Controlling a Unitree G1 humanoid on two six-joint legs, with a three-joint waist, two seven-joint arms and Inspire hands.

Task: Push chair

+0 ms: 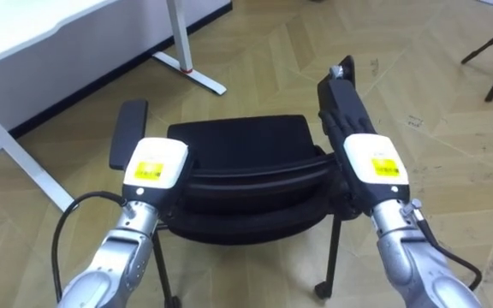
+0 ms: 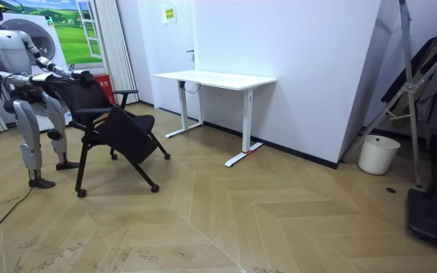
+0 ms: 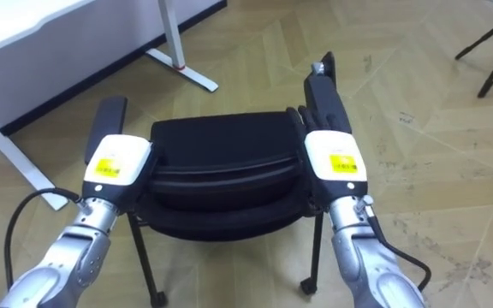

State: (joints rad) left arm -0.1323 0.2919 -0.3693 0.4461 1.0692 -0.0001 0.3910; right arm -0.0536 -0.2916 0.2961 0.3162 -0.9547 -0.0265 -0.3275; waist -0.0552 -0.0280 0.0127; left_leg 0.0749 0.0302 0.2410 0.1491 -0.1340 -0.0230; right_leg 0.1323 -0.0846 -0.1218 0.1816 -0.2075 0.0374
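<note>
Closest to the head cam are your hands. The left hand (image 1: pixel 154 164) and right hand (image 1: pixel 375 162) sit at either end of the chair (image 1: pixel 246 145) back, knuckle side up toward the lens. You can't tell whether the fingers are open or wrapped round anything, since they're tucked out of sight against the black plastic. The chair is right in front of you with its armrests (image 1: pixel 129 124) pointing away, and the desk (image 1: pixel 32 34) is beyond on your left.

Handling is a guess, but it looks like a light, stiff frame on casters (image 1: pixel 322 291). It should roll easily on the wood floor (image 1: pixel 255 51), and it may veer if one side gets more push. Both ends of the back's top edge look like the right hold. Keep the push even, because shoving high up could tip it.

In the room view you're standing behind the chair at the room view's left, arms stretched forward to its back. The desk is well apart toward the right, with a white bin (image 2: pixel 378 154) far past it. The seat (image 2: pixel 127 136) looks tipped down at the front, but that's hard to be sure of. The hands are too small there to read.
</note>
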